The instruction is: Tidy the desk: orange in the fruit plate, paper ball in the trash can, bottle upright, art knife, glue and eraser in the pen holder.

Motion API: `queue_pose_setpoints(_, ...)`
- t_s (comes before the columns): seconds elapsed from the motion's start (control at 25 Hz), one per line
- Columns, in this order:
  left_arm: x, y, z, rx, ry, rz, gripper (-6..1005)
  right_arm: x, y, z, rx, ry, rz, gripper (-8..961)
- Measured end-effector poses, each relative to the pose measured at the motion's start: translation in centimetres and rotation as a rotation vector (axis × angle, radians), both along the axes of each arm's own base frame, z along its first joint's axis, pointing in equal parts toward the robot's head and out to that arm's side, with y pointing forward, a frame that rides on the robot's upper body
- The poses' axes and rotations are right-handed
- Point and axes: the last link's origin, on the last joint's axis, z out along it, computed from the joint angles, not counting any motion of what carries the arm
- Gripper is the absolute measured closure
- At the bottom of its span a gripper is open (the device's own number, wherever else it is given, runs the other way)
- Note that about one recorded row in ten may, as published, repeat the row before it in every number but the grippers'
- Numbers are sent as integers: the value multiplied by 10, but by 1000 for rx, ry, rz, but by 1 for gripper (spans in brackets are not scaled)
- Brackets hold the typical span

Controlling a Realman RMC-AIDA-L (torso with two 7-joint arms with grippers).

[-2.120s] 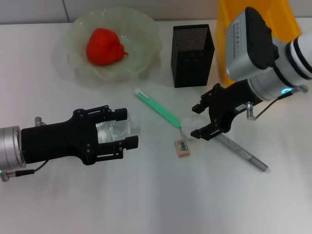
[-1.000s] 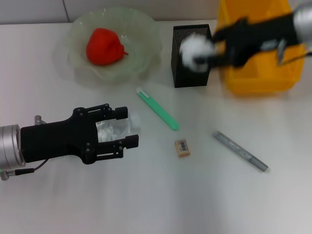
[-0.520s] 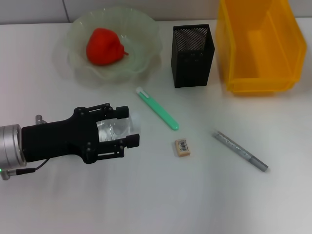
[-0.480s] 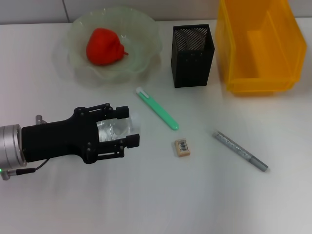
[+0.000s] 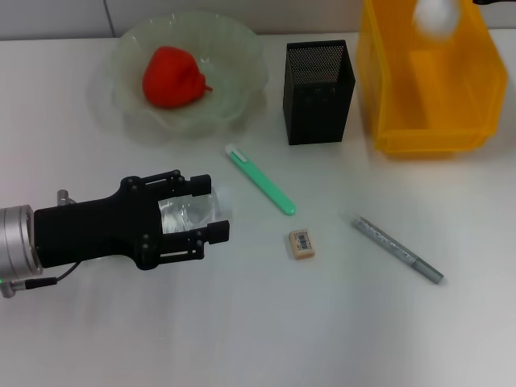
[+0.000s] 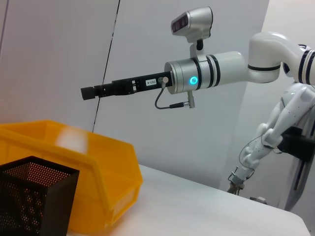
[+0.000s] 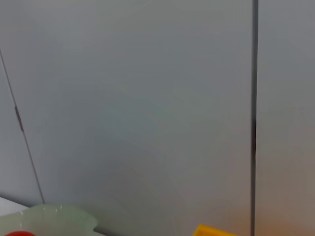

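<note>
The paper ball (image 5: 436, 14) is now a white blur in mid-air over the far end of the trash can (image 5: 385, 97), where half a second ago the bin stood with nothing above it and a second ago the ball was being carried past the pen holder (image 5: 318, 90); it looks released and dropping in, so that item seems all but settled. From the left wrist view, the right gripper (image 6: 89, 92) is held out high above the bin; its fingers are apart with nothing between them. The left gripper (image 5: 208, 218) has not shifted: it lies low over the desk, clamped around the bottle (image 5: 192, 214), which is on its side and not yet upright. The orange (image 5: 171, 76) sits in the fruit plate (image 5: 129, 109). The eraser (image 5: 301, 243), a green art knife (image 5: 260, 179) and a grey pen-like stick (image 5: 397, 248) lie loose on the desk, so these pen holder items remain.
</note>
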Motion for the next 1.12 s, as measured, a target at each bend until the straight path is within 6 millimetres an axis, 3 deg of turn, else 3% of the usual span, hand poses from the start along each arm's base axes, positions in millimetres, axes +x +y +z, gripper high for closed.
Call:
queue_pose_setpoints(0.2,0,0,0,0,1,-1,248,0,0,3,22,42,-2,210)
queue_pose_setpoints(0.36,0,0,1,0,1,-1,248,-1,-7,11,54,181,16,211)
queue_pose_setpoints(0.4,0,0,0,-2,-2,1,249,-4,-16,15,35,282,66,211)
queue_pose_setpoints(0.56,3,2,-1,-12,-9,5,249,-6,-35,18,-36,399,173,211)
queue_pose_setpoints(0.6,5,4,-1,-18,-13,7,249,-5,-52,19,-101,475,255,212)
queue_pose_setpoints(0.68,6,5,-1,-21,-14,7,249,0,-68,18,-158,515,311,212)
queue_pose_setpoints(0.88,11,10,0,-33,-18,14,250,14,-98,12,-269,486,374,213)
queue_pose_setpoints(1.0,13,16,2,-40,-14,25,250,31,-118,-4,-390,365,360,213)
queue_pose_setpoints(1.12,13,18,4,-40,-10,30,251,42,-125,-17,-445,288,336,214)
